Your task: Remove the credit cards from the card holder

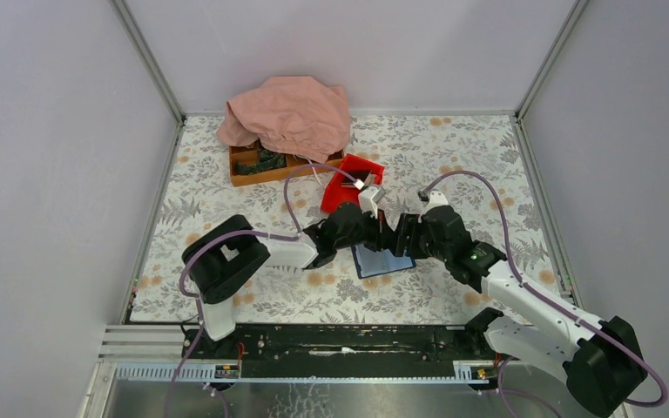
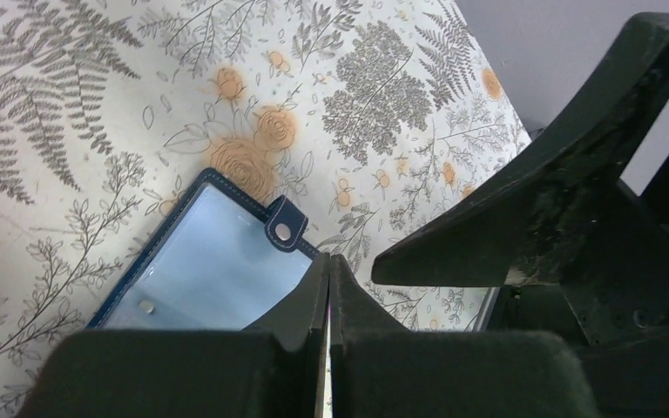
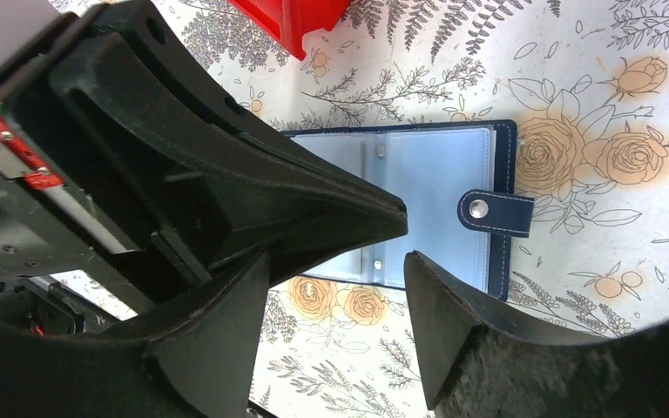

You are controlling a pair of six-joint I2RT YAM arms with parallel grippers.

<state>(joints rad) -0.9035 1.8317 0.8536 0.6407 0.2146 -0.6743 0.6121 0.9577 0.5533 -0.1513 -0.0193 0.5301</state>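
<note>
Right wrist view, card holder [image 3: 435, 187] open flat, right fingers [image 3: 479, 344] spread

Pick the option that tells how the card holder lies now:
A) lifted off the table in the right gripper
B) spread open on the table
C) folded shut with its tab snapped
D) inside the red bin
B: the card holder lies spread open on the flowered table, both light blue panels showing and its snap tab unfastened.

I see a pale blue card holder [image 3: 431, 170] edged in navy (white stitching), on a white tablecloth [image 1: 470, 157] of grey ferns and orange roses; mid-frame a red bin [image 1: 340, 196].
</note>
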